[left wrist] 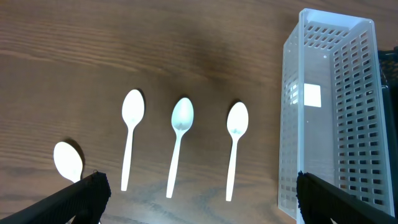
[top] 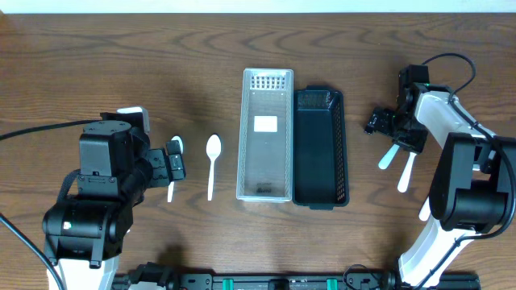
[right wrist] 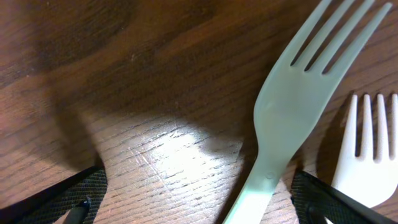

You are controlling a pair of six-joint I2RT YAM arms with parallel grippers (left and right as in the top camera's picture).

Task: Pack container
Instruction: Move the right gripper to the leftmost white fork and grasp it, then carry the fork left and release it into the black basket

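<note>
Jaws of the left gripper (left wrist: 200, 202) stand wide apart above four white spoons (left wrist: 181, 116) lying side by side on the counter (left wrist: 74, 50). Jaws of the right gripper (right wrist: 199, 202) are apart, straddling the handle of a pale fork (right wrist: 292, 106), with a second fork (right wrist: 373, 149) just beside it. The clear container (top: 266, 165) sits mid-counter, directly beside a black container (top: 320, 149).

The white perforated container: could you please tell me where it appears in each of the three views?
Overhead: the white container lies at the centre, lengthwise, with the black container beside it on the right.
Left wrist: it runs along the right side of the picture.
Right wrist: not in it; only forks show.
Shared landmark: the spoon nearest the container's left side.
</note>
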